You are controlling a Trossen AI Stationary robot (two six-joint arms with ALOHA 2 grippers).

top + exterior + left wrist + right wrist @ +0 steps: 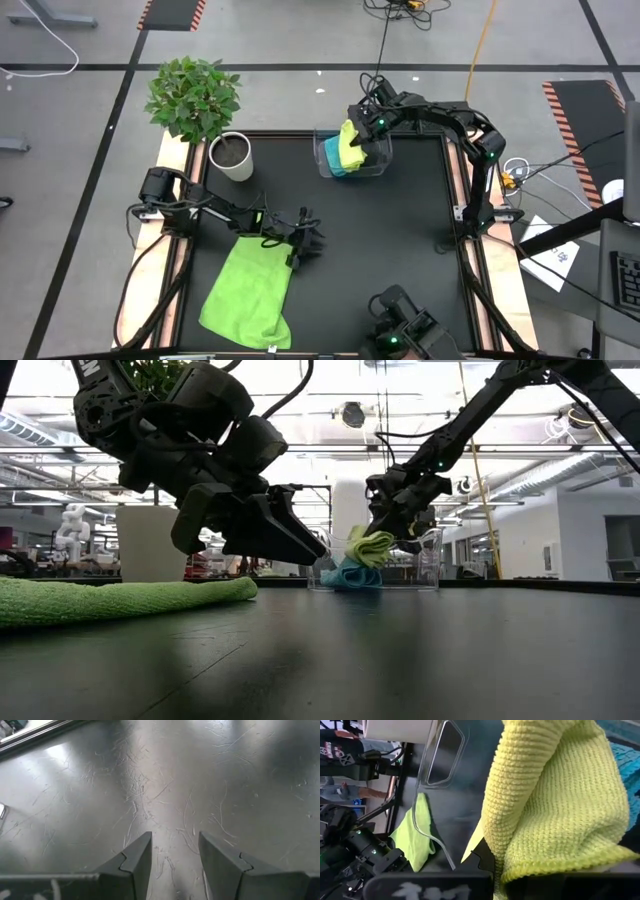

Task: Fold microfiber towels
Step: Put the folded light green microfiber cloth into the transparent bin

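Right claw (362,143) gripping lime-green towel (350,148)

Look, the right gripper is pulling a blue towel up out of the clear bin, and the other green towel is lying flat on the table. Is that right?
Not quite. The towel pinched in the right gripper is the lime-green towel, not the blue one; the right wrist view shows it best. The turquoise towel stays in the clear bin. The other green towel does lie on the table.
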